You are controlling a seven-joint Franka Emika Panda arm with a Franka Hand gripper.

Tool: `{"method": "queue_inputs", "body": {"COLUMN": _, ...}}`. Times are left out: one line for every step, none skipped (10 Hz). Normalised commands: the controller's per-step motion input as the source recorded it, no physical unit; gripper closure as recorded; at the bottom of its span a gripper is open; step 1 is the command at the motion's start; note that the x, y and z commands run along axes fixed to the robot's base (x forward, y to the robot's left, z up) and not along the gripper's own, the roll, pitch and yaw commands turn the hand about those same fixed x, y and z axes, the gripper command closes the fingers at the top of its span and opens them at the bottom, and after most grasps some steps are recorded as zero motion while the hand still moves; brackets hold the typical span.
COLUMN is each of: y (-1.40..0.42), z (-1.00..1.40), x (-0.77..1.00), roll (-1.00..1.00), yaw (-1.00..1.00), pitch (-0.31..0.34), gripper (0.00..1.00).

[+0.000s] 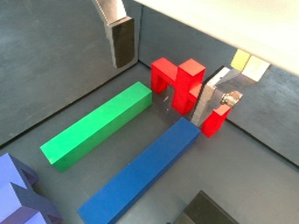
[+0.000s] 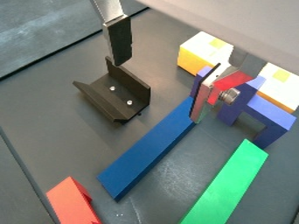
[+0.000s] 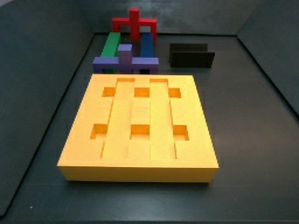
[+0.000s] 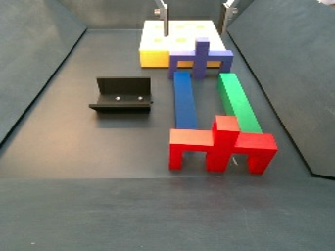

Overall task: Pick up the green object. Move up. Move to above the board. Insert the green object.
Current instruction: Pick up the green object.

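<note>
The green object (image 1: 100, 125) is a long green bar lying flat on the dark floor beside a blue bar (image 1: 146, 171). It also shows in a wrist view (image 2: 228, 188) and in both side views (image 3: 111, 44) (image 4: 240, 98). The board (image 3: 140, 127) is an orange-yellow slab with grooves and square holes; it also shows in a side view (image 4: 170, 41). My gripper (image 1: 166, 68) (image 2: 162, 68) is open and empty, well above the floor and apart from the green bar. Both fingers show at the top edge of a side view.
A red cross-shaped piece (image 1: 176, 80) (image 4: 222, 145) stands at the end of the green and blue bars. A purple block (image 3: 122, 61) (image 2: 251, 109) sits between the bars and the board. The fixture (image 2: 114, 94) (image 4: 121, 95) stands beside the blue bar. Grey walls ring the floor.
</note>
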Motion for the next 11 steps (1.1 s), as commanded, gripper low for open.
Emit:
{"method": "queue_inputs", "body": {"y": 0.0, "z": -0.01, "x": 0.02, "roll": 0.0, "yaw": 0.0, "pitch": 0.0, "gripper": 0.0}}
{"method": "queue_inputs", "body": {"y": 0.0, "z": -0.13, "x": 0.18, "roll": -0.07, "yaw": -0.05, "pitch": 0.029, "gripper": 0.0}}
{"method": "queue_inputs", "body": {"y": -0.02, "z": -0.53, "x": 0.09, "roll": -0.17, "yaw": -0.15, "pitch": 0.0, "gripper": 0.0}}
{"method": "queue_inputs", "body": {"y": -0.1, "z": -0.85, "x": -0.51, "roll": -0.17, "yaw": -0.15, "pitch": 0.0, "gripper": 0.0}}
{"method": "queue_inputs", "body": {"y": -0.17, "z": -0.96, "x": -0.93, "roll": -0.11, "yaw": -0.1, "pitch": 0.011, "gripper": 0.0}}
{"method": "queue_inputs", "body": {"y": -0.17, "z": -1.0, "x": -1.0, "roll": -0.07, "yaw": -0.03, "pitch": 0.0, "gripper": 0.0}}
{"method": "queue_inputs", "body": {"y": -0.18, "z": -1.0, "x": -1.0, "roll": -0.06, "yaw": 0.0, "pitch": 0.0, "gripper": 0.0}}
{"method": "queue_inputs", "body": {"y": -0.2, "z": -1.0, "x": -1.0, "roll": 0.0, "yaw": 0.0, "pitch": 0.0, "gripper": 0.0}}
{"method": "queue_inputs", "body": {"y": -0.08, "z": -0.78, "x": -0.79, "roll": 0.0, "yaw": -0.01, "pitch": 0.0, "gripper": 0.0}}
{"method": "queue_inputs", "body": {"y": -0.05, "z": -0.88, "x": -0.91, "roll": 0.06, "yaw": 0.0, "pitch": -0.074, "gripper": 0.0}}
{"method": "queue_inputs", "body": {"y": 0.0, "z": -0.57, "x": -0.72, "roll": 0.19, "yaw": 0.0, "pitch": -0.106, "gripper": 0.0}}
